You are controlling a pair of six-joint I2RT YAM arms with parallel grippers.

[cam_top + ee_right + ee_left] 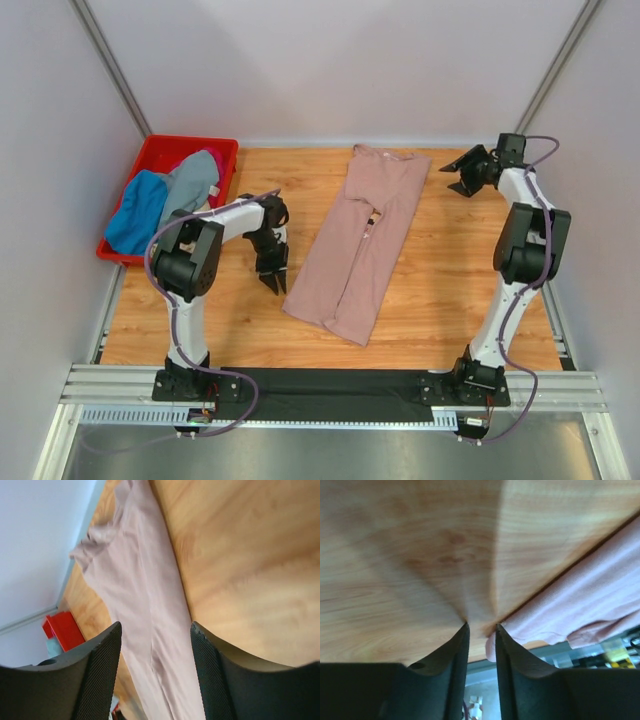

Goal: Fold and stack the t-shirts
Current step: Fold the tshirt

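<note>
Wooden surface (440,290), white walls on three sides, red crate (150,150) at the far left corner.

Item in work: the dusty-pink t-shirt (360,240) lies flat mid-surface, folded lengthwise into a long narrow strip. It runs on a diagonal, collar end toward the far wall and hem end toward the near left. The blue t-shirt (140,215), grey t-shirt (190,185) and magenta t-shirt (215,160) lie bunched in the crate, unfolded.

Left jaws: pointed down just beside the hem corner of the pink strip, only slightly apart, nothing between them. The left wrist view shows the cloth edge beside the tips, not within them.

Right jaws: raised at the far right, clearly apart and empty, near the collar end but not touching it.

Assessment: the lengthwise fold appears complete and the crosswise fold is not yet made. No shirt is stacked, so the task is at an early stage.

Next move, in my judgement: each set of jaws must take a corner of one end and carry it over the other. Both layers must be pinched cleanly, or the strip will splay.
</note>
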